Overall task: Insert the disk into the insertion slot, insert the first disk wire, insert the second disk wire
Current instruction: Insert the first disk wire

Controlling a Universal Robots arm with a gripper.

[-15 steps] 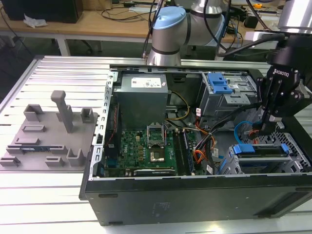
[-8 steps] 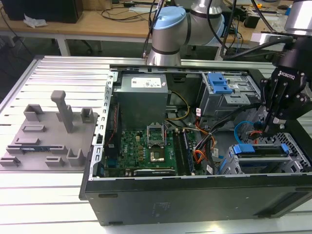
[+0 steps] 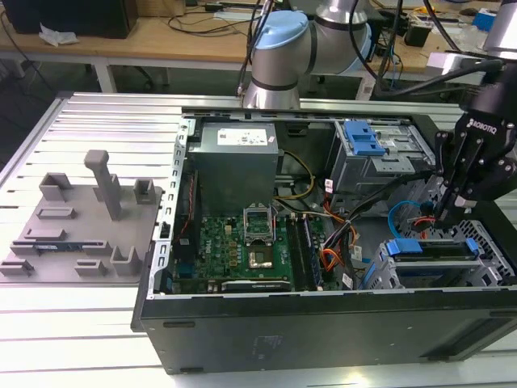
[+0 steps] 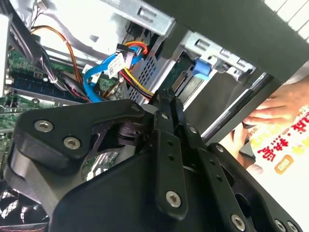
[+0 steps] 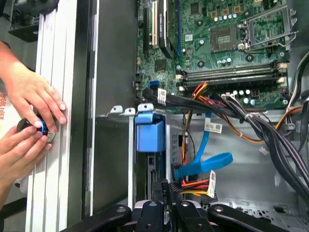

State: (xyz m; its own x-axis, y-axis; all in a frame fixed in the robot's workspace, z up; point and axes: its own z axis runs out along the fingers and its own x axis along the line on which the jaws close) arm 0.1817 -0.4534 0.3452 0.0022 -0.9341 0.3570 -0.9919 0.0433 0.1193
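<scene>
Slatted bench [image 3: 97,121], open PC case [image 3: 323,327]: disk [image 3: 402,247] sits in insertion slot [image 3: 489,252]; claw [image 5: 170,186] pinched narrow at wire plug [image 5: 194,186] beside disk.

A robotics lab; a robot arm [image 3: 279,48] at a slotted aluminium bench [image 3: 81,323]. Open computer case [image 3: 323,331]; cluttered benches [image 3: 161,40] behind.

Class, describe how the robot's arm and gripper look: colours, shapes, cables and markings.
The arm has silver-grey tubes and rounded joints capped in light blue; black cables run beside it. The gripper is matte black, built of flat linked bars with silver screws, and bears white lettering.
</scene>
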